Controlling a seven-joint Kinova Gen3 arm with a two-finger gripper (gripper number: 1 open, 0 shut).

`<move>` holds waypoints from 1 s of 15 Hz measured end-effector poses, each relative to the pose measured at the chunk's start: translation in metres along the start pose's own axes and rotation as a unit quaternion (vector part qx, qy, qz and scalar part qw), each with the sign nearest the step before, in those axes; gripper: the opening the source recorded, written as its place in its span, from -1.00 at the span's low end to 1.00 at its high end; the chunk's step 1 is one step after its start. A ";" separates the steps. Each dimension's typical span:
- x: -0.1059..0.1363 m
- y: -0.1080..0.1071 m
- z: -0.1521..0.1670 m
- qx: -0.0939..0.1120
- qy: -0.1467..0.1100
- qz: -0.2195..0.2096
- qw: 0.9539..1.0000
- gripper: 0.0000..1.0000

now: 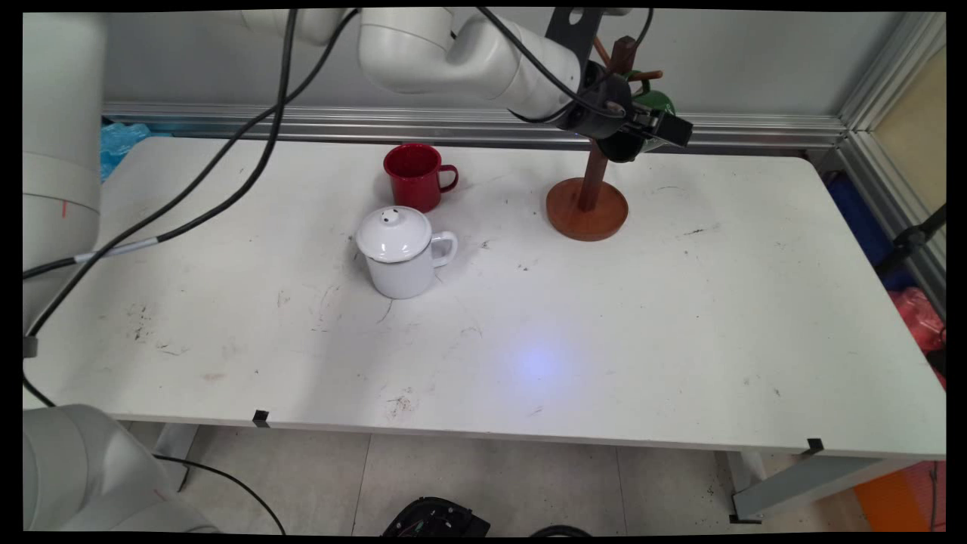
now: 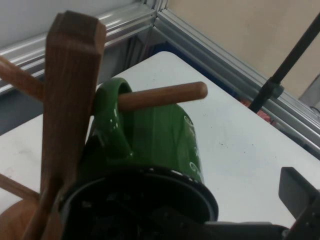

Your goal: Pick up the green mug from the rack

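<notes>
Grey wall (image 1: 755, 60) behind the white table (image 1: 604, 340); pale tiled floor (image 1: 529, 483) below

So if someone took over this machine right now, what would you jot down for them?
Gripper: up at the wooden mug tree, right against the green mug; it is open.
Green mug: its handle is looped over one of the tree's pegs, rim toward the hand camera.
On the table: a red mug, and nearer the camera a white mug with a lid, both left of the tree.
</notes>
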 end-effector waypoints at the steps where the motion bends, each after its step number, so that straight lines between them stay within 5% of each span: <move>1: 0.000 0.000 0.003 0.001 0.001 -0.004 1.000 1.00; 8: -0.003 0.001 0.015 0.012 0.005 -0.029 1.000 1.00; 9: -0.003 0.002 0.016 0.013 0.006 -0.032 0.999 -1.00; 15: -0.003 0.003 0.019 0.017 0.011 -0.041 0.999 -1.00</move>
